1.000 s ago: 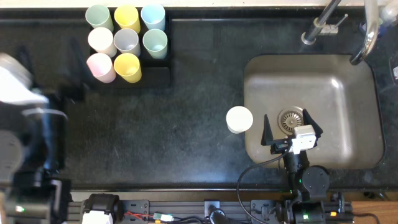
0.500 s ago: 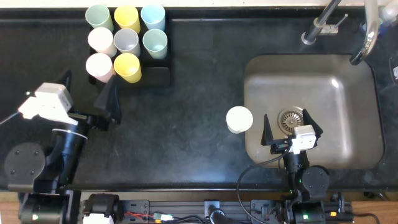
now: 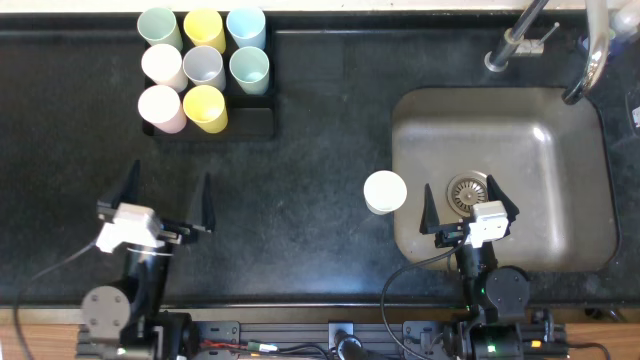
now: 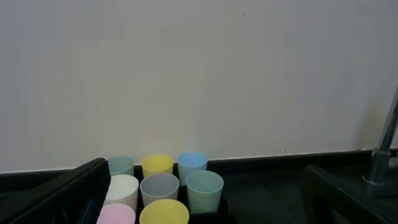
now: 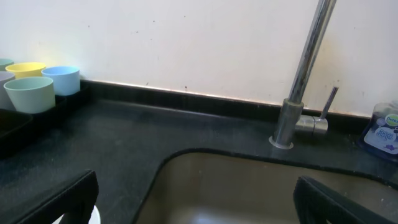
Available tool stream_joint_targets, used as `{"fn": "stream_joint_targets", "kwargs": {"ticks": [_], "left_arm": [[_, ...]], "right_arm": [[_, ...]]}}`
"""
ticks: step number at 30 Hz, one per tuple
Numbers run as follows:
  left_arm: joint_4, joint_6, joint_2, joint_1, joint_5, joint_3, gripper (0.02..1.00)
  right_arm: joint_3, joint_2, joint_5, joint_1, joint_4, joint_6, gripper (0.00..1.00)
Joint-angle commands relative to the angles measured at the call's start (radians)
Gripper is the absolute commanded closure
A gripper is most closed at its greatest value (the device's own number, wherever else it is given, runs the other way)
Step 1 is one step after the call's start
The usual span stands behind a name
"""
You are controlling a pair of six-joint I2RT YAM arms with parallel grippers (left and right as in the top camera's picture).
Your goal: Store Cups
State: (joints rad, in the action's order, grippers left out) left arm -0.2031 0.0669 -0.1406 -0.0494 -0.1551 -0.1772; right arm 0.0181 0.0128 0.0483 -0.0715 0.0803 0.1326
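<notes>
Top view: we see left tool (image 3: 170, 173) and right tool (image 3: 460, 186) both spread apart, holding nothing. White plastic cup (image 3: 385, 192) sits on black worktop (image 3: 300, 200) beside steel sink (image 3: 560, 130); eight pastel cups (image 3: 205, 65) stand in black rack (image 3: 256, 122), back-left.

Eight cups (image 3: 204, 66) are sitting in a black tray (image 3: 257, 122) at the worktop's (image 3: 300, 230) far left, in rows of three, three and two. They're showing mint, yellow, blue, white, grey and pink. A lone white cup (image 3: 385, 192) is standing on the worktop just beside the steel sink's (image 3: 560, 130) left rim. The left gripper (image 3: 170, 185) is hanging near the front edge, fingers spread wide. The right gripper (image 3: 460, 193) is showing over the sink by the drain (image 3: 470, 188), fingers spread too. A tap (image 3: 515, 40) is standing behind the sink.
</notes>
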Motion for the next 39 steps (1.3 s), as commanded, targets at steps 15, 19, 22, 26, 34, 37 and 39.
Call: {"fn": "stream_joint_targets", "kwargs": {"ticks": [15, 19, 22, 26, 34, 37, 39], "left_arm": [[0.275, -0.041, 0.138, 0.008, 0.011, 0.169, 0.018], [0.276, -0.04, 0.138, 0.008, 0.015, 0.169, 0.018], [0.276, -0.041, 0.138, 0.008, 0.018, 0.169, 0.018], [0.276, -0.041, 0.138, 0.008, 0.018, 0.169, 0.018], [0.276, -0.04, 0.138, 0.008, 0.018, 0.169, 0.018], [0.276, -0.041, 0.138, 0.008, 0.018, 0.169, 0.018], [0.276, -0.041, 0.138, 0.008, 0.018, 0.169, 0.018]], "right_arm": [[-0.013, -0.008, 0.003, 0.006, -0.006, 0.003, 0.003], [-0.013, -0.008, 0.003, 0.006, -0.006, 0.003, 0.003], [-0.013, -0.008, 0.003, 0.006, -0.006, 0.003, 0.003], [-0.013, -0.008, 0.003, 0.006, -0.006, 0.003, 0.005], [-0.013, -0.008, 0.003, 0.006, -0.006, 0.003, 0.003], [-0.013, -0.008, 0.003, 0.006, -0.006, 0.003, 0.005], [-0.013, -0.008, 0.003, 0.006, -0.006, 0.003, 0.003]]}}
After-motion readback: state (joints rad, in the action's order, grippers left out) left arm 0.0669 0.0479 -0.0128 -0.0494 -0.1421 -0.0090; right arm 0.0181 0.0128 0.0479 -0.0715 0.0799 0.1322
